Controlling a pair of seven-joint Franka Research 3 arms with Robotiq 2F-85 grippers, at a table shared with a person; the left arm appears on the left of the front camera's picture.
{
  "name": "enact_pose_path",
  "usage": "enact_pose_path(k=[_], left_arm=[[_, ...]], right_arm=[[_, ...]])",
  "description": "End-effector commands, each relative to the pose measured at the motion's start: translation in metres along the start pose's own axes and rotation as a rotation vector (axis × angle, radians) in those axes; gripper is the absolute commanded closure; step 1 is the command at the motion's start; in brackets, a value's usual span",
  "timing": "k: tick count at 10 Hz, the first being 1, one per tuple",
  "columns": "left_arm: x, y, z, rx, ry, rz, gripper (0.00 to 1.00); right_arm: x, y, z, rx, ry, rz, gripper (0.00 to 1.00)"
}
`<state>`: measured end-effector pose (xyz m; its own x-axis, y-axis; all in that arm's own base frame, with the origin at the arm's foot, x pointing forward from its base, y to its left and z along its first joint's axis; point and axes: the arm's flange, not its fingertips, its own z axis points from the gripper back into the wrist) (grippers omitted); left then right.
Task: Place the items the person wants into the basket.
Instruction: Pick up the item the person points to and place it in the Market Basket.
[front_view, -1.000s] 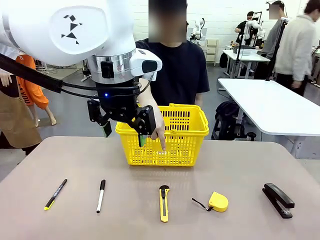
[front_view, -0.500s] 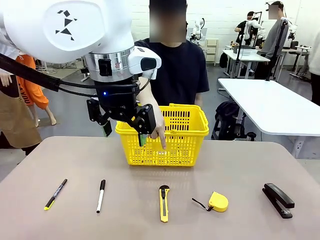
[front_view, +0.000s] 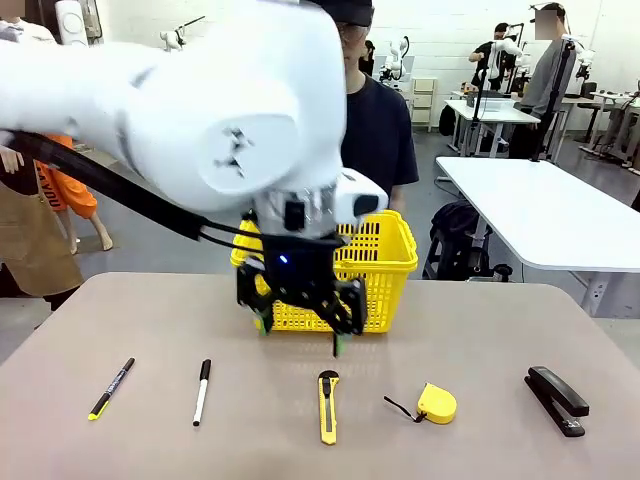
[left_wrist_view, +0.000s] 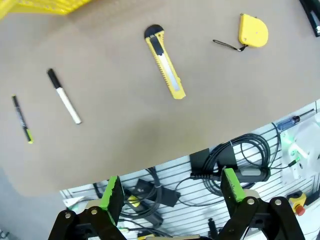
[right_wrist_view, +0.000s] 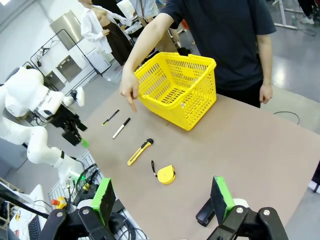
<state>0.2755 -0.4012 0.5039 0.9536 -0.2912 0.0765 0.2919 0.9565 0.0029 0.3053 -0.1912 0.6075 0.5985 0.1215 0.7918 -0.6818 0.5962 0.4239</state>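
- Left gripper (front_view: 300, 336): jaws wide apart, empty, hovering between basket (front_view: 386, 268) and utility knife (front_view: 327, 405).
- Right gripper (right_wrist_view: 162, 197): jaws apart, empty.
- Tape measure (front_view: 437, 403) lies near utility knife; stapler (front_view: 556, 398) well apart.

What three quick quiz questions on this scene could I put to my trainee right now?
1. True or false: the knife lies inside the basket.
2. From the knife, the stapler lies: A to the robot's left, B to the robot's right, C beyond it, nearer the person.
3. Fill in: the left fingers stand ___.
Key: 1 false; 2 B; 3 open.
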Motion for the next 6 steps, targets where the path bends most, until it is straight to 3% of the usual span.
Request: enact_pose_path(k=[1, 3, 6], left_arm=[[0.025, -0.017, -0.028, 0.01, 0.044, 0.127, 0.0], [0.034, -0.02, -0.065, 0.031, 0.049, 0.183, 0.0], [0.056, -0.006, -0.102, -0.039, 0.062, 0.189, 0.0]], right_arm=[[0.002, -0.001, 0.0, 0.013, -0.022, 0.017, 0.0], [0.002, -0.001, 0.0, 0.013, -0.022, 0.017, 0.0], [0.002, -0.001, 0.0, 0.013, -0.022, 0.017, 0.0]])
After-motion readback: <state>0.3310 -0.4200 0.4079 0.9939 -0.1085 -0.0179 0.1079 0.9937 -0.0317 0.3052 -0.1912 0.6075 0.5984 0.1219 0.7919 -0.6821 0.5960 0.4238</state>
